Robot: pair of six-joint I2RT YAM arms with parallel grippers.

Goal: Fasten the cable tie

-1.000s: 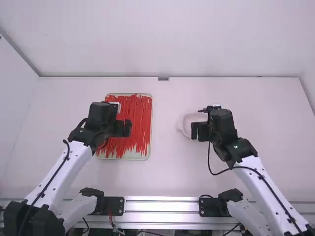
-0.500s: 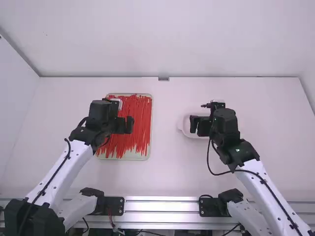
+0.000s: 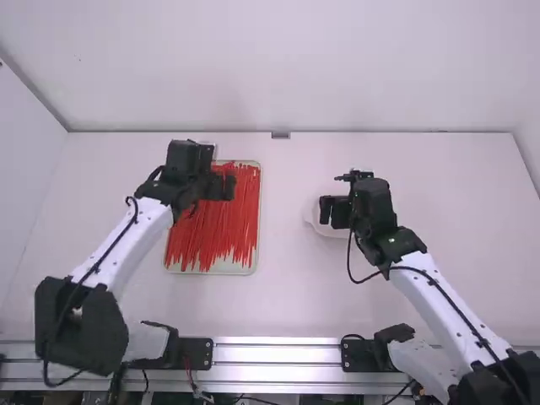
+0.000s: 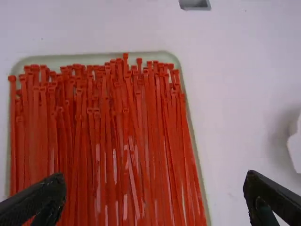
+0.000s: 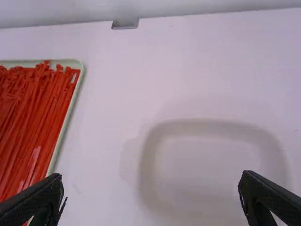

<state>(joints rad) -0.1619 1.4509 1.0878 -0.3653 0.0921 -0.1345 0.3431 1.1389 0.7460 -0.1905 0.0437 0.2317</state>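
**Both grippers wide open over the table, ties still on the tray**

You have a big white table (image 3: 439, 169). Toward 9 o'clock from its middle lies a pale green tray (image 3: 211, 269). It is piled with red cable ties (image 3: 221, 221), all side by side.

At 3 o'clock from the tray sits a small white dish (image 5: 207, 123).

The left gripper (image 4: 153, 188) hangs over the tray's 12 o'clock end, fingers wide apart, holding nothing. The right gripper (image 5: 150, 183) hangs over the dish, wide apart too, holding nothing, and hides much of it from above.

A tiny gray bracket (image 3: 280, 134) sits at 12 o'clock, on the table's far edge.
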